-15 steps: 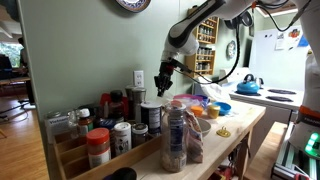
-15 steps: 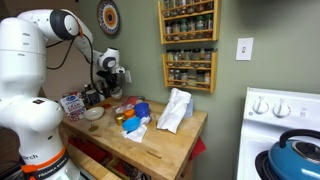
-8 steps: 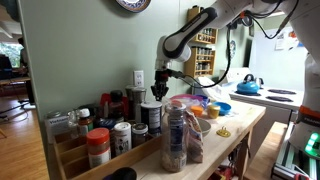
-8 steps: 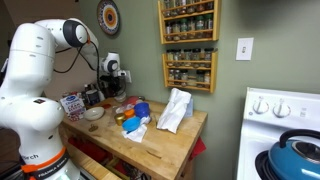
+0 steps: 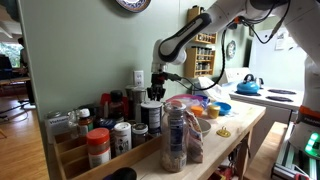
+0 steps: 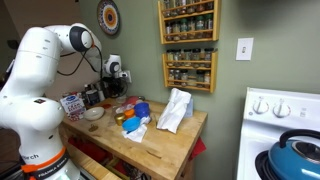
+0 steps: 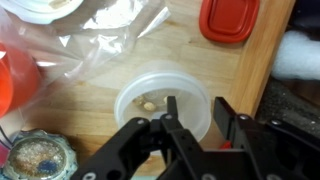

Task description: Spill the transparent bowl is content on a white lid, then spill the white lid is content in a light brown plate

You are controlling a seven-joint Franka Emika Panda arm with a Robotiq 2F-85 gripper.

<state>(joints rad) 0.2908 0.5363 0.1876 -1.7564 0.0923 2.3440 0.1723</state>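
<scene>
In the wrist view the clear plastic tub stands open on the wooden counter with a few small pale pieces in it. My gripper (image 7: 197, 112) hangs just above the tub's right rim. One finger (image 7: 172, 112) is inside the rim and the other finger (image 7: 224, 115) is outside it, with a gap showing, so the gripper is open. A clear bowl-like shape (image 7: 112, 12) and a pale plate (image 7: 40, 8) sit at the top edge, half under crinkled clear plastic. In both exterior views the gripper (image 5: 155, 92) (image 6: 113, 88) is low over the counter by the wall.
A red lid (image 7: 228, 20) lies at the upper right and an orange object (image 7: 14, 78) at the left. A jar of beads (image 7: 38, 155) stands at the lower left, a white cloth (image 7: 300, 55) past the counter edge. Jars and bottles (image 5: 120, 130) crowd the counter.
The arm has swung toward the wall and come down over the counter. The jaws have spread apart from nearly closed.
</scene>
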